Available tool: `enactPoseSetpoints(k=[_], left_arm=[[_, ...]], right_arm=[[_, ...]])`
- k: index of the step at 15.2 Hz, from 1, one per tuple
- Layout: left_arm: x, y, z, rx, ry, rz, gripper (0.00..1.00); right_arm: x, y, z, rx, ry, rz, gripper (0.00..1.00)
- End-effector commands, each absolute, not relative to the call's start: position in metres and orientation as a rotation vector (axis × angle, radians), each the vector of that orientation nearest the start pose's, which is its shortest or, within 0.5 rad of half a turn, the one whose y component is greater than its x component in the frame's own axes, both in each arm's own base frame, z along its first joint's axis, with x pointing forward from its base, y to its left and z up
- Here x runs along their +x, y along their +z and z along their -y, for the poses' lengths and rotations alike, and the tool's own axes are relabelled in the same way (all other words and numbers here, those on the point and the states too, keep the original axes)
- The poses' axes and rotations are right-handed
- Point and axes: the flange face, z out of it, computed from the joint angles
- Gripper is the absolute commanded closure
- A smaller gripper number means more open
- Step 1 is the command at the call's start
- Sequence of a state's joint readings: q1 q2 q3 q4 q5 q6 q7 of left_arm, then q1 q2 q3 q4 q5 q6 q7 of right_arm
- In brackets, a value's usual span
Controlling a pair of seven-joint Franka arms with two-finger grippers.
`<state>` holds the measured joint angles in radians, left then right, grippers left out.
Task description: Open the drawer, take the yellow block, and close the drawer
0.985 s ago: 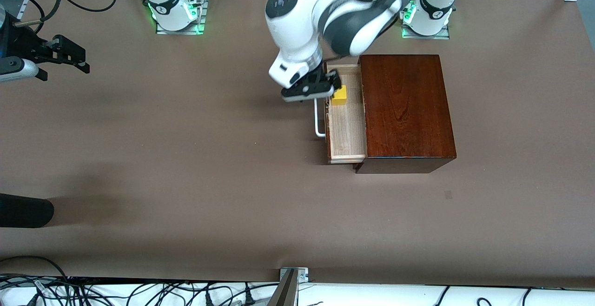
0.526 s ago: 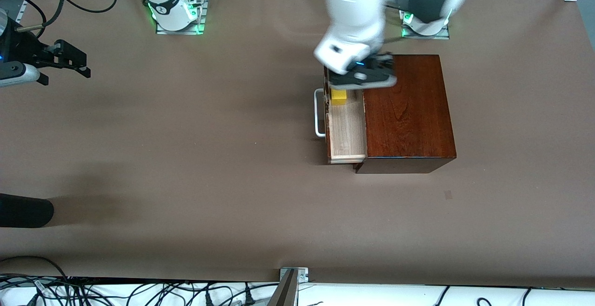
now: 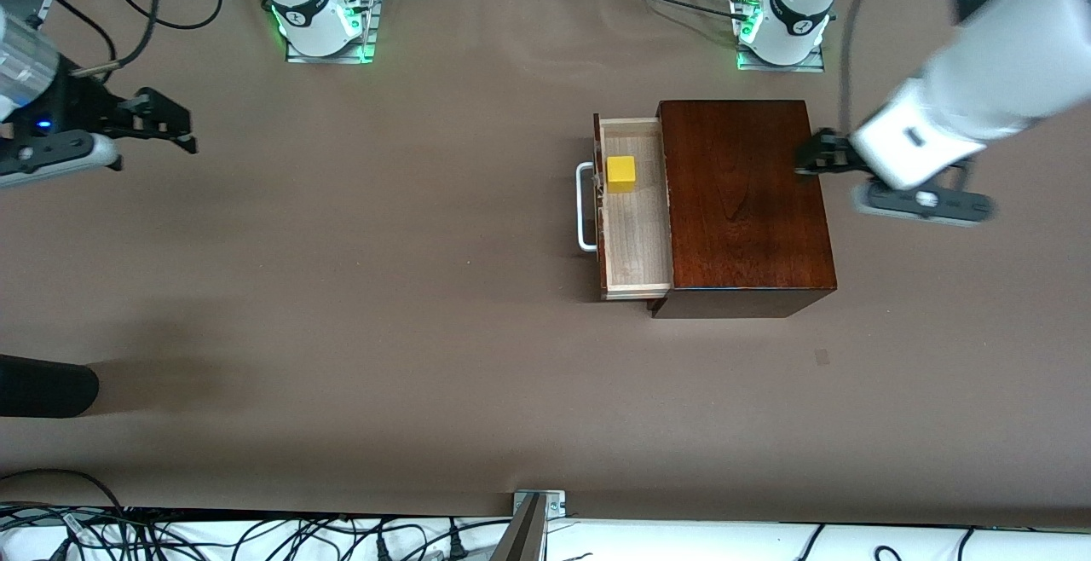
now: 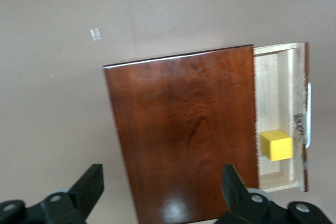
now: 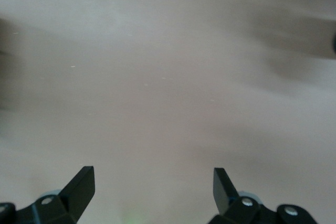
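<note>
— What lies nearest the front edge of the bench on your side?

— Bare brown bench [image 3: 426, 331] for a long stretch. Then comes the glossy dark reddish-brown wooden box [image 3: 741, 203], standing toward my left arm's end of the bench, well in from the front edge.

— And the drawer?

— The shallow sliding drawer with its pale bare-wood floor [image 3: 635, 233] is pulled out of the box toward my right arm's end. Its white U-shaped bar handle [image 3: 584, 207] sits on the dark front.

— Where's the block?

— The small bright yellow cube [image 3: 621, 174] rests on the drawer floor, in the half farther from the front camera, close to the drawer front. Nothing is touching it. My left wrist camera shows it too [image 4: 276, 145], near one end of the tray.

— Your claws?

— My left gripper [image 3: 822, 156] hangs in the air over the box's edge toward my left arm's end, fingers [image 4: 86, 187] spread wide with nothing between them. My right gripper [image 3: 166, 122] hangs over the bare bench by the edge at my right arm's end, its fingers [image 5: 79, 184] wide apart as well, holding nothing.
</note>
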<state>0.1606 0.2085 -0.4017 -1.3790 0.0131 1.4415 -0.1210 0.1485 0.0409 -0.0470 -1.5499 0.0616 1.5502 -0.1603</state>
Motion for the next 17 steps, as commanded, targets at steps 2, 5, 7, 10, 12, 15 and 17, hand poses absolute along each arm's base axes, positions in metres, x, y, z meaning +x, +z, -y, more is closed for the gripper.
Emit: enactPoseSetpoints(k=[2, 5, 7, 10, 12, 15, 17], left_arm=[[0.549, 0.589, 0.056, -3.207, 0.187, -0.213, 0.0], [0.534, 0.584, 0.04, -3.214, 0.148, -0.193, 0.0], [0.534, 0.577, 0.041, -3.205, 0.037, -0.193, 0.0], [0.538, 0.568, 0.038, -3.203, -0.067, -0.18, 0.0], [0.533, 0.571, 0.031, -3.186, -0.004, -0.175, 0.0], [0.546, 0.577, 0.036, -3.092, -0.029, -0.218, 0.0], [0.544, 0.578, 0.038, -3.091, -0.019, -0.222, 0.0]], right_arm=[[0.547, 0.621, -0.116, -2.974, 0.052, 0.592, 0.0], [0.542, 0.607, -0.174, -2.905, 0.072, 0.869, 0.0], [0.532, 0.6, -0.217, -2.878, 0.087, 0.983, 0.0], [0.509, 0.588, -0.297, -2.802, 0.054, 1.184, 0.0], [0.492, 0.571, -0.355, -2.733, 0.012, 1.312, 0.0], [0.467, 0.539, -0.429, -2.62, -0.019, 1.493, 0.0], [0.464, 0.531, -0.464, -2.516, -0.054, 1.674, 0.0]])
